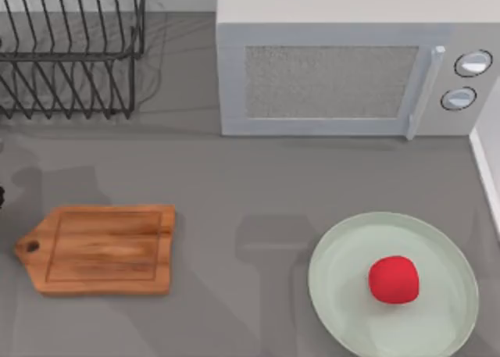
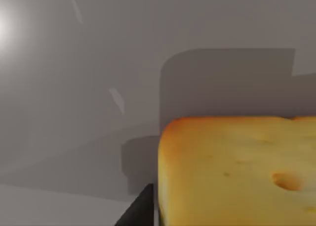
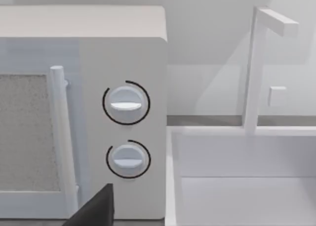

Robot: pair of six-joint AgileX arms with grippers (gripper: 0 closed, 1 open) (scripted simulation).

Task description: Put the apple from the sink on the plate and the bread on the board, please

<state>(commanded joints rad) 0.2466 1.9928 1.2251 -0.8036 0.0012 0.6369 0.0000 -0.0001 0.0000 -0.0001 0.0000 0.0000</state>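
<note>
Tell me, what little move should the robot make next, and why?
Probably carry the bread over to the board and lower it there. The apple already sits on the plate, so that half looks done, while the board lies bare at the table's left. The left wrist view shows the bread right up close, so the left arm seems the one to bring it.

Kitchen: microwave [image 1: 351,68], sink [image 3: 242,176], dish rack [image 1: 70,52]
</note>
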